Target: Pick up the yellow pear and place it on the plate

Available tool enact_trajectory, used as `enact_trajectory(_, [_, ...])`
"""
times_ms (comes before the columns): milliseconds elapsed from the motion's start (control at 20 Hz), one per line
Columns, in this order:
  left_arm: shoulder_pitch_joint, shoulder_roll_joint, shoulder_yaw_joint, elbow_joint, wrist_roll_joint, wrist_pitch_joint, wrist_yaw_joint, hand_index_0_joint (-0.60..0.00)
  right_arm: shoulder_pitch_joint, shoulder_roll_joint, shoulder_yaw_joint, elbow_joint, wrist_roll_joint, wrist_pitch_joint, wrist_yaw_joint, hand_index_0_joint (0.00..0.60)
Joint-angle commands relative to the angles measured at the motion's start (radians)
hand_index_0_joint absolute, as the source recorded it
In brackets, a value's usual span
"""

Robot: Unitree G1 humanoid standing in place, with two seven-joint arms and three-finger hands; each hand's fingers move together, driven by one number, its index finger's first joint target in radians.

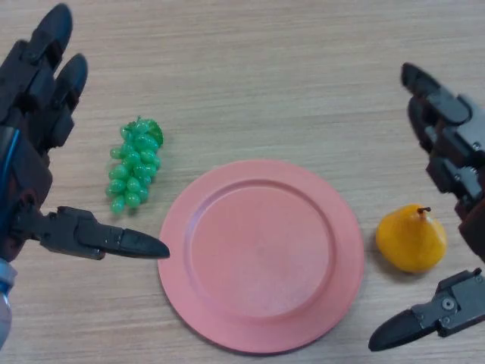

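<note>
We see a salmon-pink plate (pixel 261 254) on a pale wood-grain table (pixel 265 68) with fine horizontal streaks. Right of the plate lies a yellow-orange pear (pixel 411 239) with a dark stem; left of it, bright green grapes (pixel 134 163). Both hands (pixel 38 106) (pixel 455 167) are black
</note>
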Motion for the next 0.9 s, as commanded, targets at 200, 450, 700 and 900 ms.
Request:
enact_trajectory(200, [-0.013, 0.026, 0.053, -0.004, -0.015, -0.107, 0.007, 0.0, -0.034, -0.017, -0.043, -0.022, 0.039, -0.072, -0.031, 0.0])
enact_trajectory(450, [-0.014, 0.043, 0.029, 0.013, 0.034, -0.073, -0.034, 0.0, -0.059, -0.022, -0.032, 0.043, -0.002, -0.108, -0.048, 0.0])
enact_trajectory(700, [0.005, 0.03, 0.036, 0.079, 0.084, -0.182, -0.086, 0.0, -0.101, -0.041, -0.091, 0.309, 0.013, -0.307, -0.009, 0.0])
enact_trajectory(900, [0.038, 0.012, -0.008, 0.145, 0.186, -0.297, -0.103, 0.0, -0.133, -0.075, -0.113, 0.556, -0.07, -0.55, 0.001, 0.0])
